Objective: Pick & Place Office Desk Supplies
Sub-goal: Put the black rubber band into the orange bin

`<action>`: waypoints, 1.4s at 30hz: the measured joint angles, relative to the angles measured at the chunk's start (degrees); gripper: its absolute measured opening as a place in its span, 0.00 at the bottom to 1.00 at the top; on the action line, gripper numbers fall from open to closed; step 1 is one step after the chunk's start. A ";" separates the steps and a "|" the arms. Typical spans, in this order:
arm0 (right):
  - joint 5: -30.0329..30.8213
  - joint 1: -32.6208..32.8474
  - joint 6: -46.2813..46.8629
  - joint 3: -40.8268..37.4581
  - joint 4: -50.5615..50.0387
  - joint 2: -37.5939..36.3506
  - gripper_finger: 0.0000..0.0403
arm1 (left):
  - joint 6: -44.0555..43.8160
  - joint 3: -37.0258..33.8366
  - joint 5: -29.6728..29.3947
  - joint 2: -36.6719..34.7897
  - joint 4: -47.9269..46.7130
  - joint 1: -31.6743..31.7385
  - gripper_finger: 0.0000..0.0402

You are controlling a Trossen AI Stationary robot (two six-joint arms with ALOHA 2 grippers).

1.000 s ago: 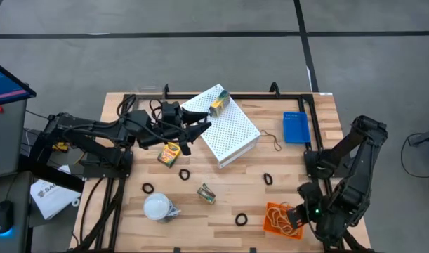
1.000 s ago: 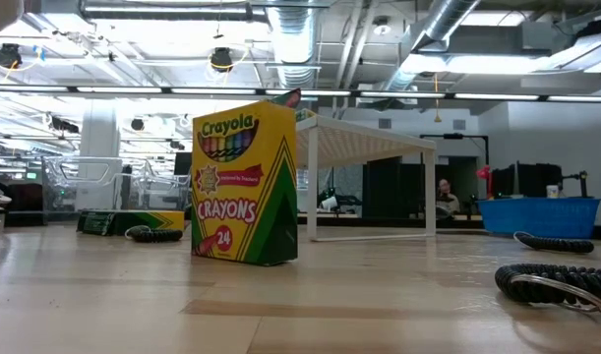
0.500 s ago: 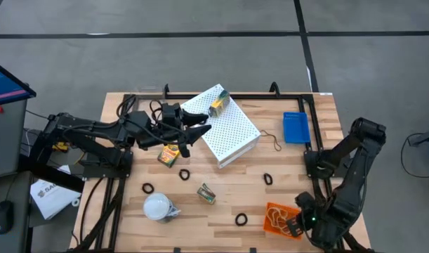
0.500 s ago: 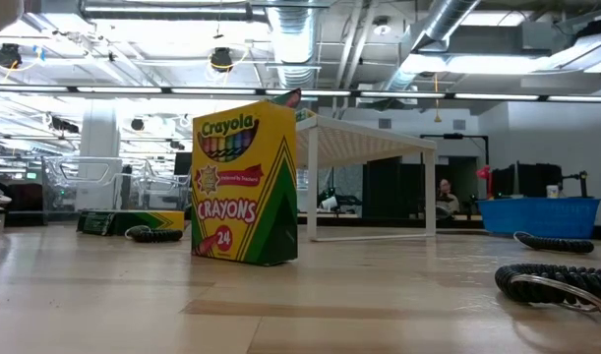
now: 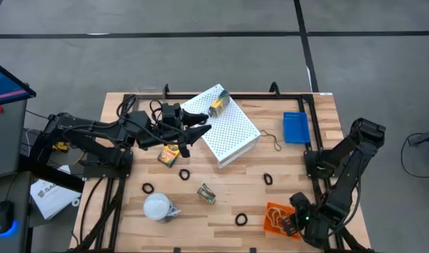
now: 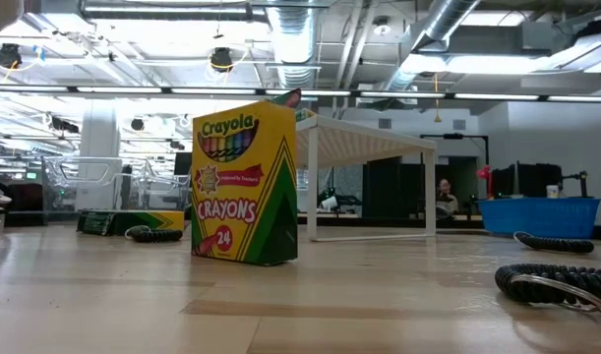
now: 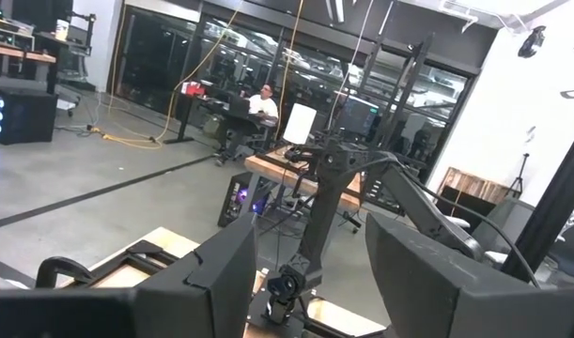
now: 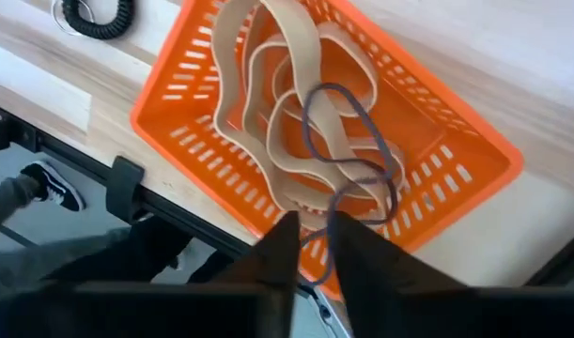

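my right gripper [image 8: 310, 246] hangs directly over the orange basket [image 8: 197, 66] at the table's near right corner, fingertips nearly together, letting go of a thin dark band [image 8: 348, 136] that trails into the tan rubber-band loops [image 8: 268, 103]. move axis: straight down. left gripper [image 5: 200, 126] spread, far left, beside the white perforated box [image 5: 228, 130].

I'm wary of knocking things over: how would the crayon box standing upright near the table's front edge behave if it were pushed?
The upright crayon box stands tall on a narrow base, so a push up high would probably tip it. It looks like thin printed cardboard, likely light and apt to slide on the smooth wooden table if nudged low.
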 joint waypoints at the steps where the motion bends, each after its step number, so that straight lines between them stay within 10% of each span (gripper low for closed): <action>1: 0.00 -0.25 -0.13 0.00 0.08 -0.04 0.23 | 0.00 0.00 0.00 0.00 0.00 0.00 0.48; 11: 0.25 -3.13 -0.37 0.00 -1.71 -0.13 0.58 | 0.00 0.00 1.42 0.00 -0.02 0.00 0.48; 42: -11.58 -8.51 -1.53 1.60 -1.43 -0.74 0.55 | 2.35 0.00 2.36 -0.02 -2.26 0.04 0.48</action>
